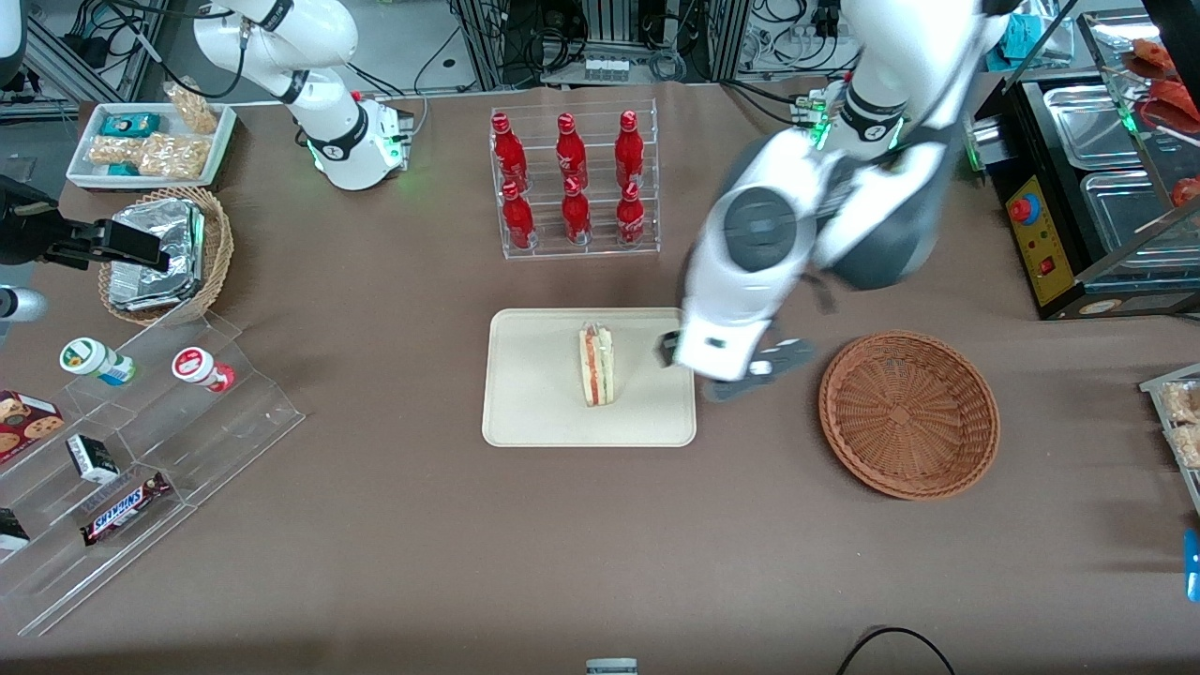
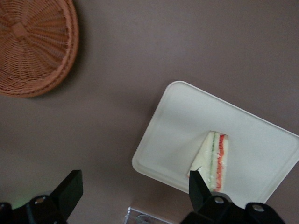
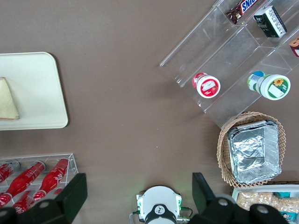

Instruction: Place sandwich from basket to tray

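Foil baskets: at the parked arm's end of the table, a small tan wicker basket (image 1: 167, 255) holds foil-wrapped packets. It has no part in my job.

Bottle rack: a clear rack of red bottles (image 1: 572, 180) stands farther from the front camera than the tray, well apart from it.

Tray: the flat cream tray (image 1: 534, 412) lies mid-table, with bare rim showing all round its load.

Sandwich: the pale triangular sandwich (image 1: 596, 364) rests on the tray, its red and green filling stripes facing up. It sits near the middle of the tray and touches nothing else.

My gripper: my gripper (image 2: 135, 198) hangs above the bare table between tray and basket, close to the tray's edge. Its fingers are spread wide apart and hold nothing. One fingertip (image 2: 197, 185) overlaps the sandwich in my wrist view, but I judge it to be above the sandwich, not touching.

Basket: the shallow reddish-brown basket (image 1: 908, 413) lies toward my end of the table, with nothing visible inside.

Progress: I judge the placing done; only the retreat remains.

Risks: if I sink or swing low across the tray, a finger could clip the sandwich, tip it over or push it off the low rim. Catching the rim could shove the whole tray. A straight lift first should avoid both.
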Controlling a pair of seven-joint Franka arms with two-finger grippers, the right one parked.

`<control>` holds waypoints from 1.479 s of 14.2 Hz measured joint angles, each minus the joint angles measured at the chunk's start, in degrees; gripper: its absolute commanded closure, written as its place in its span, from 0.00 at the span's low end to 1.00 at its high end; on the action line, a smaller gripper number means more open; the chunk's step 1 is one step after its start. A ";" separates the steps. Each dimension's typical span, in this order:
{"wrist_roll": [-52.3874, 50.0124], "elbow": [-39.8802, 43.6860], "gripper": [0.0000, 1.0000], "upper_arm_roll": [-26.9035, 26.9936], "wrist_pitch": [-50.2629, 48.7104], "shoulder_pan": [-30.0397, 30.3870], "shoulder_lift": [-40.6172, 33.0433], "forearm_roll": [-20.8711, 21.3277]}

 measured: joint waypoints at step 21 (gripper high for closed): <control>41.46 -0.18 0.00 -0.43 -21.91 27.30 -12.76 0.39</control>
